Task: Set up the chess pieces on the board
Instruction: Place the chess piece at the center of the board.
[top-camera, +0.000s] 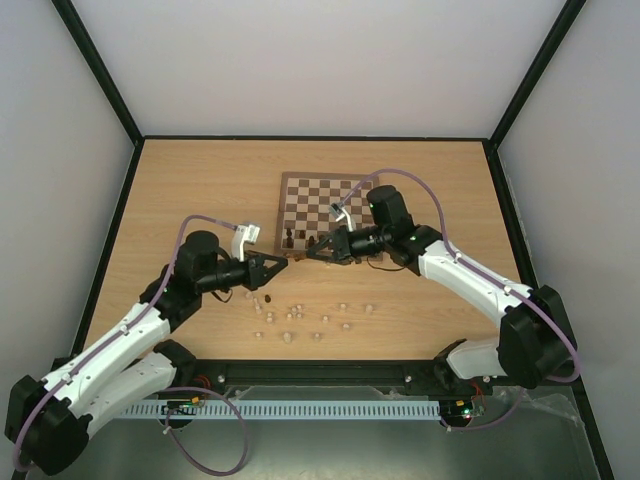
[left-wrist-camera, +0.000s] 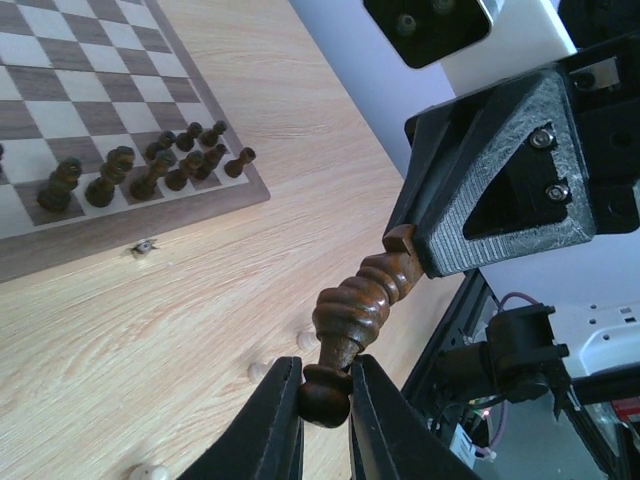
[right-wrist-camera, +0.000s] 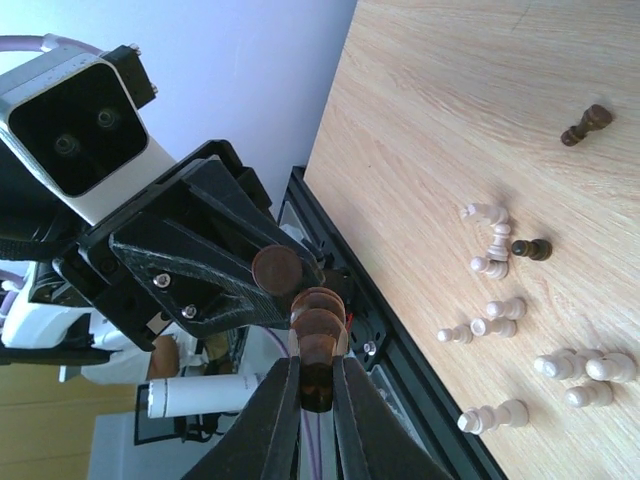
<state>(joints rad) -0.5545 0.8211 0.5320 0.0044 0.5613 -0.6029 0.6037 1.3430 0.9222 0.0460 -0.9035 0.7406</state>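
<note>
Aloft, dark chess piece (left-wrist-camera: 355, 310) between left end effector (left-wrist-camera: 327, 388) and right end effector (right-wrist-camera: 316, 378), both clamped on it.

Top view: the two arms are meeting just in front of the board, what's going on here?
Both arms grip one dark chess piece, held above the table just off the board's near edge. The left gripper pinches one end and the right gripper the other, so it looks like a handover. A cluster of dark pieces stands at one board corner. Pale pieces lie scattered on the table.
</note>
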